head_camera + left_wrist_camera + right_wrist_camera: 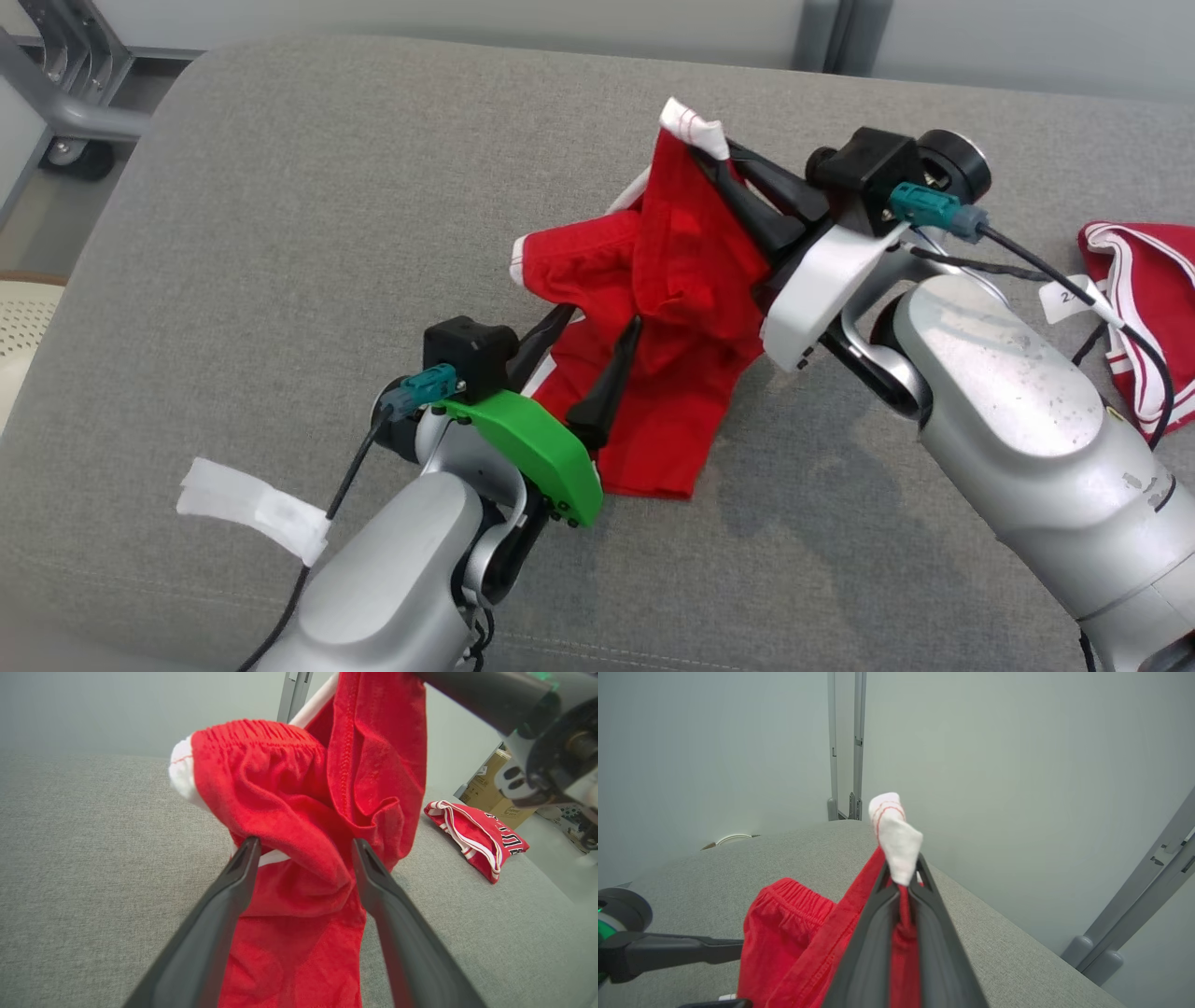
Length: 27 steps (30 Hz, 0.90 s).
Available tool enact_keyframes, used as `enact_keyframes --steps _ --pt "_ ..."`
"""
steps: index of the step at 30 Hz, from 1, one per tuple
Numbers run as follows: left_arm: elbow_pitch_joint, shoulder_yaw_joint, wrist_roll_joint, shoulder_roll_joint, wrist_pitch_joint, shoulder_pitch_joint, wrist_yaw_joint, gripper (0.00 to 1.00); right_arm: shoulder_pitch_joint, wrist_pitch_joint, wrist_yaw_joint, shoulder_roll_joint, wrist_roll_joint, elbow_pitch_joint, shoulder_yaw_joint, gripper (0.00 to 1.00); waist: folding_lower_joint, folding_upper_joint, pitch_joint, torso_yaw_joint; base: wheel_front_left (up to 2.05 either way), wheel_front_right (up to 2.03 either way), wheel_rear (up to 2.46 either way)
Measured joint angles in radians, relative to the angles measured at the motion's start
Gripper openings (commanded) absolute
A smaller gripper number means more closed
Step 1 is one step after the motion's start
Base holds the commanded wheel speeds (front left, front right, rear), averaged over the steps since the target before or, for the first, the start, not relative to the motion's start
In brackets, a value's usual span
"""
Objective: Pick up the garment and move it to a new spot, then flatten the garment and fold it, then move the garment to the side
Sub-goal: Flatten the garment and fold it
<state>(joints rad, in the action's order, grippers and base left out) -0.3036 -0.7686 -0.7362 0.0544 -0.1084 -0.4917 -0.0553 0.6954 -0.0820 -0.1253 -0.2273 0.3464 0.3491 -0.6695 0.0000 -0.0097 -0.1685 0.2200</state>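
Note:
The garment [672, 280] is red cloth with a white trimmed edge and an elastic waistband. It hangs bunched above the grey cushion [280, 233], its lower part resting on the cushion. My right gripper [709, 154] is shut on its upper white corner, and the right wrist view shows the cloth pinched between the closed fingers of the right gripper [903, 877]. My left gripper [602, 317] is open, with its two fingers on either side of a hanging fold of the garment [289, 812]. The left gripper [304, 842] is wide apart there, cloth between the fingertips.
A second red garment [1139, 280] with white stripes lies folded at the cushion's right edge, also seen as the folded garment [472, 830]. A cardboard box [490, 784] stands beyond it. A grey metal frame [56, 103] is off the cushion's far left corner.

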Motion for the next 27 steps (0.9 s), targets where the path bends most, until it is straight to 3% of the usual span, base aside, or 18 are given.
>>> enact_keyframes --steps 3,8,11,18,23,26,27 --pt "-0.013 0.041 -0.001 0.032 -0.019 0.007 -0.021 1.00 -0.035 -0.028 -0.001 -0.077 -0.007 -0.073 -0.164 0.00 0.0000 0.0000 0.035 -0.016 0.00 0.00 0.00" --pt "-0.040 0.083 -0.009 0.095 -0.020 0.064 -0.034 1.00 -0.188 -0.028 -0.001 -0.189 0.028 -0.091 -0.247 0.00 -0.0001 0.0000 0.065 -0.045 0.00 0.00 0.00" --pt "-0.037 0.117 -0.020 0.133 -0.020 0.091 -0.042 1.00 -0.278 -0.026 -0.001 -0.278 0.075 -0.095 -0.239 0.00 0.0000 0.0000 0.083 -0.078 0.00 0.00 0.00" --pt "0.003 0.121 -0.027 0.138 -0.014 0.099 -0.043 1.00 -0.370 -0.038 -0.001 -0.397 0.157 -0.080 -0.098 0.00 -0.0001 0.0000 0.092 -0.141 0.00 0.00 0.00" --pt "0.033 0.085 -0.027 0.117 0.013 0.103 -0.043 1.00 -0.428 -0.042 0.004 -0.468 0.204 -0.027 -0.045 0.00 -0.0001 0.0000 0.075 -0.176 0.00 0.00 0.00" --pt "0.046 0.069 -0.025 0.111 0.026 0.103 -0.043 1.00 -0.461 -0.042 0.005 -0.471 0.235 0.009 -0.027 0.00 0.0000 0.0001 0.055 -0.189 0.00 0.00 0.00" --pt "0.050 0.061 -0.025 0.109 0.033 0.103 -0.043 1.00 -0.468 -0.042 0.012 -0.466 0.246 0.016 -0.026 0.27 0.0000 0.0001 0.048 -0.193 0.00 0.00 0.00"
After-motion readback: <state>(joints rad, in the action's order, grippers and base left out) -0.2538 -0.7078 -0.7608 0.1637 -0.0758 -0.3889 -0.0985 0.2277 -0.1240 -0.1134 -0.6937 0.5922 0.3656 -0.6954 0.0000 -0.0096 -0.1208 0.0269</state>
